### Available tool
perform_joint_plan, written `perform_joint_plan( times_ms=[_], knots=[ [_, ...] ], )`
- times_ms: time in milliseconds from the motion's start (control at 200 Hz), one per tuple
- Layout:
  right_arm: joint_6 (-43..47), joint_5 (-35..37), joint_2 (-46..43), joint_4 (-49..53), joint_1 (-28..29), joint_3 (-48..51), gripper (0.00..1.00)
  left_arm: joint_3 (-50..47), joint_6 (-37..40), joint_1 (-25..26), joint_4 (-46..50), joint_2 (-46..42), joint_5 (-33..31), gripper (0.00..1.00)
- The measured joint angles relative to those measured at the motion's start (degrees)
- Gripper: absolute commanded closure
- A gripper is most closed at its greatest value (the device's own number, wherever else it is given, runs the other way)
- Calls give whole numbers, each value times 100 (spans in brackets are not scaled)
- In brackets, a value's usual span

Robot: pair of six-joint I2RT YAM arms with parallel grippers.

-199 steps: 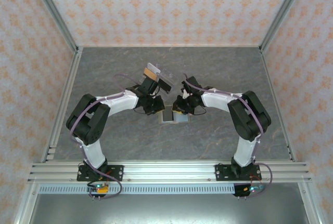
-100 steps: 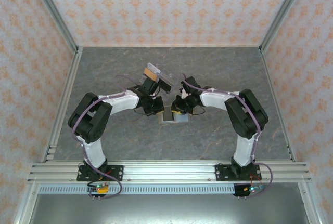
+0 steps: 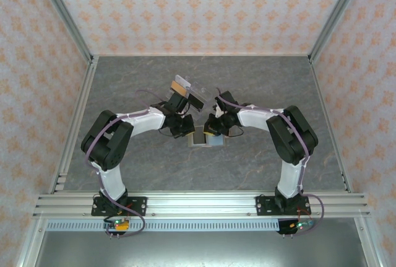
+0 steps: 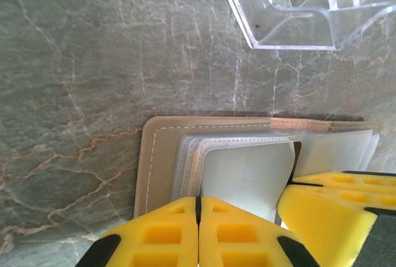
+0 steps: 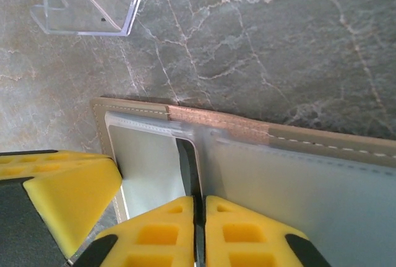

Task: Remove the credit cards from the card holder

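Light: bright, even and diffuse, coming from overhead.
Shadows: soft, short, hugging whatever rests on the surface (image 3: pixel 260 81).
Focus: top view sharp; the wrist views' nearest foreground is slightly soft.

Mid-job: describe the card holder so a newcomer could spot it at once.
On the grey table, look at the middle, where the left gripper and right gripper meet. Under them lies a flat tan stitched card holder with clear sleeves over pale cards; the clear plastic stand beyond it is rigid and see-through.
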State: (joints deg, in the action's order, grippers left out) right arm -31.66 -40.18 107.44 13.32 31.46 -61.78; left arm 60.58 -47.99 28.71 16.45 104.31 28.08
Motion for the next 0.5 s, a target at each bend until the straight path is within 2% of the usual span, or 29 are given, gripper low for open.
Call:
perform_joint_plan(
  times_ms=[360, 500],
  knots=[
    [61, 13, -155, -90, 0, 63, 99, 13, 96, -11, 116, -79, -7, 83],
    [103, 109, -243, -94, -2, 83, 99, 13, 157, -9, 184, -197, -11, 84]
  ],
)
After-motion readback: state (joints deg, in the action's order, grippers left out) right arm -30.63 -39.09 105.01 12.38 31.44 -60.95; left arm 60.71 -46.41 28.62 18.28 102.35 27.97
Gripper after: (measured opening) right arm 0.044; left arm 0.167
